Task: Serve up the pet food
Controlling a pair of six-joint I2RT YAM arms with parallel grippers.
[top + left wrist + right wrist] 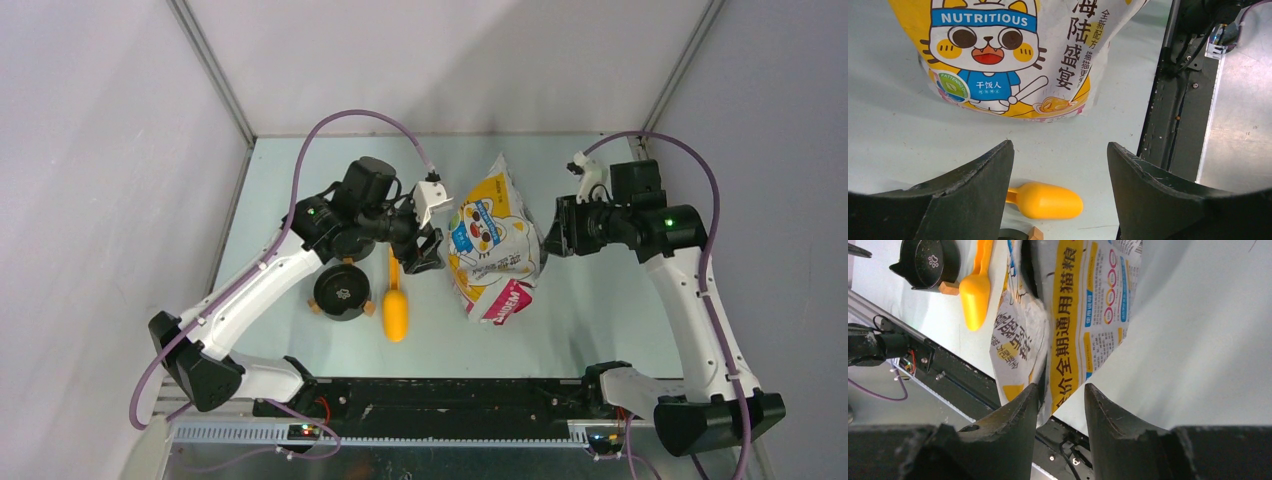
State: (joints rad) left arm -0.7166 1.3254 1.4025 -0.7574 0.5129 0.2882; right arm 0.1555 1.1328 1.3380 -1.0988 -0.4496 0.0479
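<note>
OPERATOR: What is the status on the left side?

GUIDE: Your left gripper [1059, 146] is released. Its fingers are spread wide and hold nothing. The orange scoop [1045, 200] lies on the table [893, 125] just under the gap between them, with its handle passing out of sight behind one finger. Beyond the fingertips stands the printed bag [998, 60], apart from both fingers.

OPERATOR: And the right side?

GUIDE: Your right gripper [1062, 388] has its fingers a narrow gap apart. The bag's edge reaches into that gap beside one finger, and bare table shows beside the other. You cannot tell from this view whether they pinch the film. Far past the fingertips, on the other side of the bag, sits the black bowl [928, 262], with a paw mark showing on its bare floor.

OPERATOR: Where is the pet food?

GUIDE: No view shows any pellets. Judge it to be inside the bag, ahead of both sets of fingers.

OPERATOR: How far along is the task?

GUIDE: Treat the task as near its start. Nothing is scooped and nothing is in the bowl. You have yet to take up the scoop, reach the bag's contents and fill the bowl.
</note>
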